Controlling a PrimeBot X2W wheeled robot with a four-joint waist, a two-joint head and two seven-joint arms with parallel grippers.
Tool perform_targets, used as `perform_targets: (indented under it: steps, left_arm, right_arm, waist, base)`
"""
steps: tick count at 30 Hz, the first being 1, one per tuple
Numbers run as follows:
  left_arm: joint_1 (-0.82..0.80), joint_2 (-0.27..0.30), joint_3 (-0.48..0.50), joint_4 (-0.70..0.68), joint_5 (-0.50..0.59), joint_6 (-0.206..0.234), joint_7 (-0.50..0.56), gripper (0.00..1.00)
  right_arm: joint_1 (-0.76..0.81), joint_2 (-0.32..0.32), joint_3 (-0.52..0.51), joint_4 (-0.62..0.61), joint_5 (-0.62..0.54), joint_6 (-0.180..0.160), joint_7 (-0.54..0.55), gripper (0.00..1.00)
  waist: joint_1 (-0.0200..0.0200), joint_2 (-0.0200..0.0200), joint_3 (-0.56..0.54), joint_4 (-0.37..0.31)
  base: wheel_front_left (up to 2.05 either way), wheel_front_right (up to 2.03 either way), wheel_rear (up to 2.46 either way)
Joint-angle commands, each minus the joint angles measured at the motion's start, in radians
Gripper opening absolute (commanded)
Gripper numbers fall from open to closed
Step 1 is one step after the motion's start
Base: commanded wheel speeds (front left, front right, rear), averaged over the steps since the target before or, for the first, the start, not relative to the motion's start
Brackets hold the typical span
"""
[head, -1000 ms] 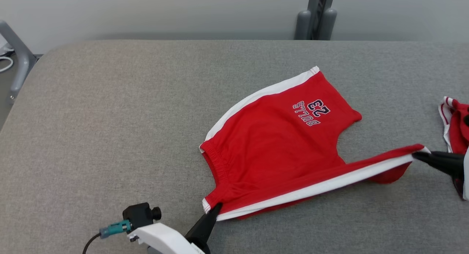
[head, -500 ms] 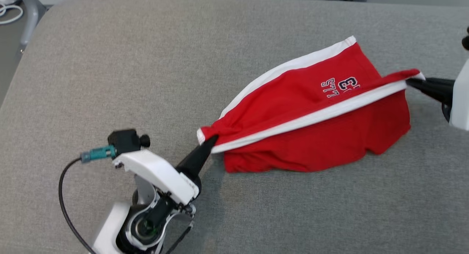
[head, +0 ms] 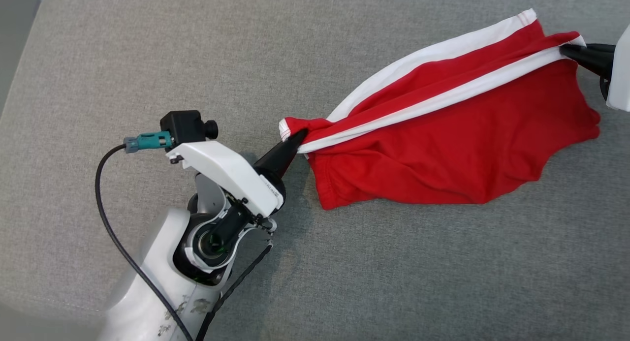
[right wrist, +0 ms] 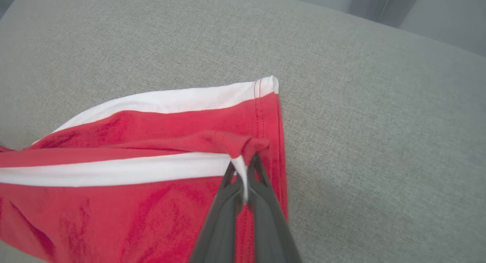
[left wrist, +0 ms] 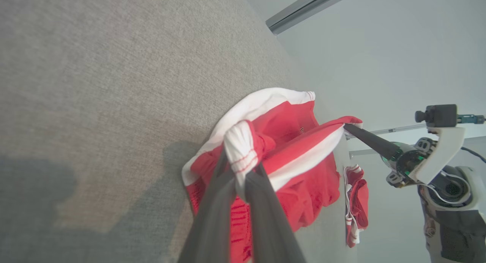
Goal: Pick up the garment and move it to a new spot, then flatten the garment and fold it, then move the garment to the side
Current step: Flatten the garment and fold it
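While left gripper and right gripper pinch its ends, red garment, stretched

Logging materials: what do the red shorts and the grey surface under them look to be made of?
Red shorts: a soft, matte knit, probably cotton jersey. The cloth sags and creases, and it has stitched hems and a gathered waistband.
Grey surface: a matte, woven fabric that looks like upholstery, with a fine heathered weave. What lies beneath it cannot be told.
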Motion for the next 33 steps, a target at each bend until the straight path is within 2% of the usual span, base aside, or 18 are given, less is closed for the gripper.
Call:
perform_targets:
  steps: [1,12,14,15,16,17,28,29,30,31,33]
  left_arm:
    - [-0.022,0.002,-0.002,0.012,0.008,-0.01,0.001,0.0]
    - [-0.112,-0.031,-0.022,0.103,-0.005,-0.057,-0.017,0.01]
    - [-0.125,-0.035,-0.02,0.115,-0.01,-0.059,-0.023,0.15]
    - [-0.131,-0.036,-0.02,0.121,-0.012,-0.06,-0.026,0.29]
    - [-0.138,-0.037,-0.021,0.126,-0.011,-0.062,-0.028,0.49]
    - [-0.143,-0.038,-0.022,0.132,-0.012,-0.062,-0.029,1.0]
    - [-0.188,-0.047,-0.031,0.181,-0.007,-0.077,-0.075,1.0]
    - [-0.191,-0.047,-0.032,0.185,-0.009,-0.078,-0.079,1.0]
    - [-0.195,-0.048,-0.034,0.187,-0.01,-0.079,-0.083,1.0]
    - [-0.198,-0.049,-0.035,0.19,-0.012,-0.081,-0.087,1.0]
    - [-0.202,-0.05,-0.038,0.196,-0.015,-0.087,-0.092,1.0]
  right_arm:
    - [-0.012,0.0,-0.001,0.01,-0.01,-0.003,-0.008,0.0]
    - [-0.079,0.007,0.021,0.076,-0.034,-0.003,-0.044,0.0]
    - [-0.089,0.008,0.026,0.084,-0.037,-0.003,-0.055,0.0]
    - [-0.094,0.01,0.028,0.089,-0.039,-0.003,-0.061,0.0]
    - [-0.099,0.012,0.029,0.094,-0.038,-0.003,-0.068,0.0]
    - [-0.103,0.014,0.03,0.097,-0.037,-0.003,-0.073,0.0]
    - [-0.133,0.031,0.048,0.145,-0.033,-0.002,-0.131,0.0]
    - [-0.139,0.031,0.045,0.15,-0.036,-0.002,-0.144,0.22]
    - [-0.148,0.03,0.041,0.153,-0.045,-0.002,-0.166,0.82]
    - [-0.151,0.032,0.027,0.17,-0.047,-0.002,-0.184,1.0]
    - [-0.157,0.045,0.019,0.191,-0.062,-0.002,-0.223,1.0]
  waist:
    - [0.0,0.0,0.019,0.013]
    - [0.0,0.0,0.062,0.029]
    - [0.0,0.0,0.067,0.03]
    - [0.0,0.0,0.069,0.03]
    - [0.0,0.0,0.072,0.031]
    - [0.0,0.0,0.074,0.031]
    - [0.0,0.0,0.096,0.04]
    - [0.0,0.0,0.098,0.042]
    - [0.0,0.0,0.1,0.044]
    - [0.0,0.0,0.101,0.046]
    - [0.0,0.0,0.104,0.05]
  base:
    - [0.0,0.0,0.0]
    - [0.0,0.0,0.0]
    - [0.0,0.0,0.0]
    - [0.0,0.0,0.0]
    - [0.0,0.0,0.0]
    - [0.0,0.0,0.0]
    - [0.0,0.0,0.0]
    - [0.0,0.0,0.0]
    - [0.0,0.0,0.0]
    - [0.0,0.0,0.0]
    - [0.0,0.0,0.0]
